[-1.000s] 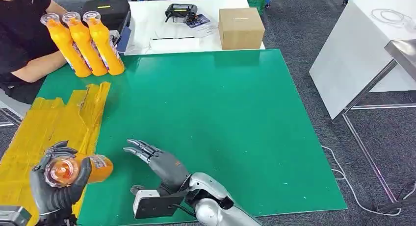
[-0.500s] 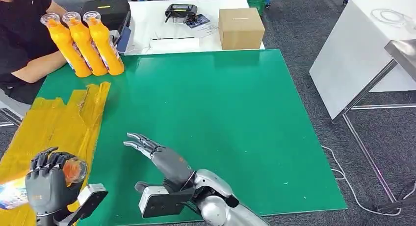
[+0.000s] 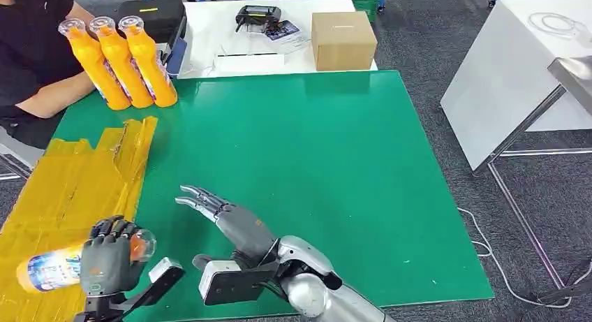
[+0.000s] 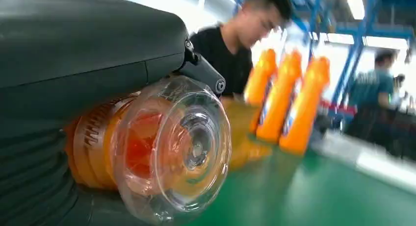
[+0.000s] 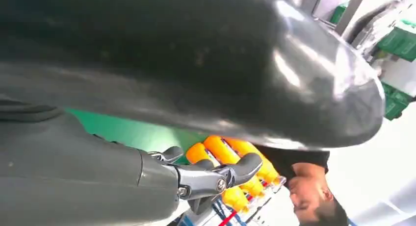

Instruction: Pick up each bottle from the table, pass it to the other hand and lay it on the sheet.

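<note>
Head view first: the left hand (image 3: 108, 258) is down at the near left corner, fingers wrapped around an orange bottle (image 3: 52, 269) near its clear cap end; the bottle lies roughly sideways, cap toward the green table (image 3: 293, 161), label end out over the yellow sheet (image 3: 66, 186); can't tell if it's actually touching the sheet or just above it. The right hand (image 3: 227, 221) sits over the green mat a bit to the right, fingers stretched out and apart, nothing in it. Three more orange bottles (image 3: 119, 60) stand tilted in a row at the far left corner, right by a person in a black top (image 3: 28, 56) whose forearm rests at the table edge; behind the mat there's a cardboard box (image 3: 342, 39) on a white table (image 3: 202, 28).

Left wrist view: super close on the held bottle's clear cap (image 4: 176, 147), orange inside, dark fingers (image 4: 88, 49) clamped over it; the three standing bottles (image 4: 287, 101) are blurry further off on the green surface, person behind them.

Right wrist view: mostly the hand's own grey cover; a dark fingertip (image 5: 240, 169) sticks out straight with nothing between the fingers; the orange bottles (image 5: 230, 160) and the person are past it.
</note>
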`<state>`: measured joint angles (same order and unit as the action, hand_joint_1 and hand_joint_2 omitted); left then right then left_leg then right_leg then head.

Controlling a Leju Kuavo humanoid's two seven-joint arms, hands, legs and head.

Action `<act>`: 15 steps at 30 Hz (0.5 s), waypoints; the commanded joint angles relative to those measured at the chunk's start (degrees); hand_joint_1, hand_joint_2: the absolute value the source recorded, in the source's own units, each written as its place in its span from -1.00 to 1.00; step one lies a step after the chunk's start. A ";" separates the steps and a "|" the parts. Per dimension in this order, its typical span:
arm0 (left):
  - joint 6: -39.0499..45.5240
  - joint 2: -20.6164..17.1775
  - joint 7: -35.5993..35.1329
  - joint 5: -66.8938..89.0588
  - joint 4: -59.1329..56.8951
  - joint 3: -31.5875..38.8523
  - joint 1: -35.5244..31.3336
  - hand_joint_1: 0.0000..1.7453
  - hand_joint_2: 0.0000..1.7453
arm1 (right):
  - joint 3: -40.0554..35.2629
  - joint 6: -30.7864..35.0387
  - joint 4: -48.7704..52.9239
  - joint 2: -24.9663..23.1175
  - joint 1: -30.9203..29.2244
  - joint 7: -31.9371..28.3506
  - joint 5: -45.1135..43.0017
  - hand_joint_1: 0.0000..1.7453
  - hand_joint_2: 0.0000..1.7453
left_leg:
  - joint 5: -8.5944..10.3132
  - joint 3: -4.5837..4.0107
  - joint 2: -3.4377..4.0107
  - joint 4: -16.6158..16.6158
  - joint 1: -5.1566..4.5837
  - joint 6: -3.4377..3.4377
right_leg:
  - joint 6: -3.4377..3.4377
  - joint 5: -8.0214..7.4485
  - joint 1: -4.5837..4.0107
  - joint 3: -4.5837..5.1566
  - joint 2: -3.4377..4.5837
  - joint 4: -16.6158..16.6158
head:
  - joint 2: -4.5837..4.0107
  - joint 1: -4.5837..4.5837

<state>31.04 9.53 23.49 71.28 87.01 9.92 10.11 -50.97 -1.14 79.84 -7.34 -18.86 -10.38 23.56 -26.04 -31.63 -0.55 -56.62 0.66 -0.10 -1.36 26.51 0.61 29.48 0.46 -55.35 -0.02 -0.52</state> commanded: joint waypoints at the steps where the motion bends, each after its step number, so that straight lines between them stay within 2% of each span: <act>1: 1.01 -4.41 -3.85 5.77 -17.74 -7.82 -5.31 1.00 1.00 | -3.00 -1.33 0.04 2.89 -4.15 1.07 -1.47 -1.00 -1.00 | 0.05 0.14 -0.04 0.11 -0.03 0.04 | 0.04 -0.01 0.01 -0.16 -0.12 0.10 | 0.00 0.00; 2: -1.32 -4.69 -5.05 5.88 -18.74 -8.75 -5.56 1.00 1.00 | -2.75 -1.36 -0.06 2.76 -4.19 1.11 -1.58 -1.00 -1.00 | 0.04 0.10 -0.03 0.08 -0.03 0.03 | 0.02 0.00 0.02 -0.12 -0.09 0.06 | 0.00 0.00; 3: -4.08 -5.16 -5.23 5.26 -19.54 -9.50 -5.91 -0.08 1.00 | -2.64 -1.35 -0.05 2.69 -4.23 1.12 -1.59 -1.00 -1.00 | 0.04 0.15 -0.04 0.10 -0.02 0.04 | 0.04 0.00 0.00 -0.18 -0.12 0.10 | 0.00 -0.02; 4: -9.42 -6.24 -6.87 4.54 -21.50 -10.23 -6.88 -1.00 -1.00 | -2.58 -1.49 0.09 2.60 -4.42 1.28 -1.44 -1.00 -1.00 | 0.04 0.16 -0.06 0.11 -0.03 0.04 | 0.04 0.01 0.01 -0.20 -0.15 0.11 | 0.00 -0.02; 9: -11.06 -8.05 -9.47 5.22 -27.41 -11.24 -9.24 -1.00 -1.00 | -2.04 -1.68 0.58 2.40 -4.57 1.58 -1.11 -1.00 -1.00 | 0.06 0.09 -0.09 0.07 -0.02 0.02 | 0.04 0.00 0.01 -0.12 -0.13 0.05 | 0.00 0.00; 15: -11.07 -7.91 -7.26 2.23 -22.34 -10.72 -7.40 -1.00 -1.00 | -1.29 -1.77 -0.07 2.05 -3.96 1.46 -0.09 -1.00 -1.00 | 0.06 0.31 -0.19 0.05 -0.01 0.08 | 0.02 -0.02 -0.01 -0.40 -0.21 0.04 | 0.00 0.00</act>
<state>21.05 3.76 14.64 75.45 68.28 1.57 2.01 -51.65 -2.45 80.56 -6.84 -20.81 -9.05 22.78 -25.96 -31.38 -0.85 -56.60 0.65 -0.03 -1.36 26.52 0.62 29.10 0.18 -55.35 -0.02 -0.52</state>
